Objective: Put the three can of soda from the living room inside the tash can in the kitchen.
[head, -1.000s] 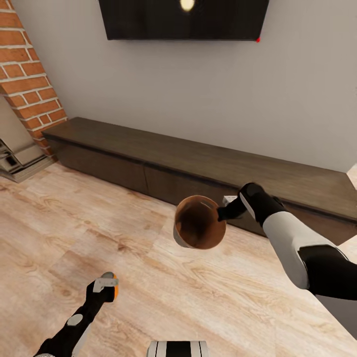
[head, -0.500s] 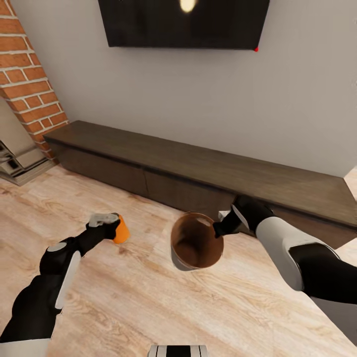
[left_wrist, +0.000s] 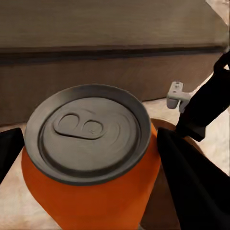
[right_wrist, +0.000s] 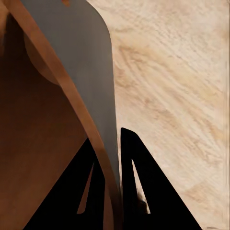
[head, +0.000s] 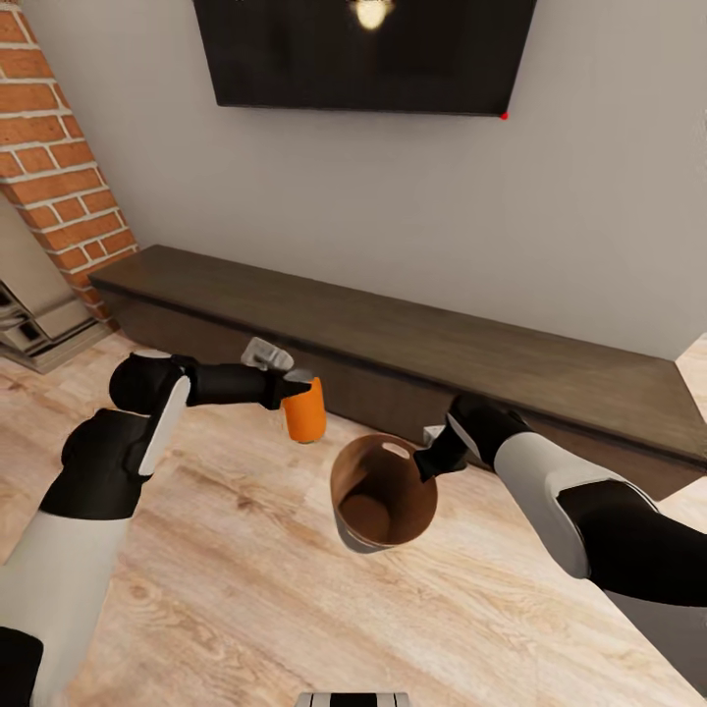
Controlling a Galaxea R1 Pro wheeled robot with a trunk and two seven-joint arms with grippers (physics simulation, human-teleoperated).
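Note:
An orange soda can (head: 304, 409) with a silver top hangs in the air, my left gripper (head: 292, 383) shut on it, a little up and left of the trash can's mouth. In the left wrist view the orange soda can (left_wrist: 91, 158) sits between the black fingers (left_wrist: 191, 187). The trash can (head: 383, 491), brown inside and pale grey outside, is held off the floor by its rim; my right gripper (head: 424, 460) is shut on that rim. In the right wrist view the fingers (right_wrist: 139, 191) straddle the trash can's wall (right_wrist: 91, 96).
A long dark low cabinet (head: 471, 358) runs along the grey wall under a black screen (head: 363, 54). A brick fireplace (head: 59, 167) stands at the left. Pale wood floor (head: 245, 609) lies below both arms.
My left arm has lifted the orange can up and to the right, close to the trash can. The trash can has sunk slightly. The head view has tilted a little.

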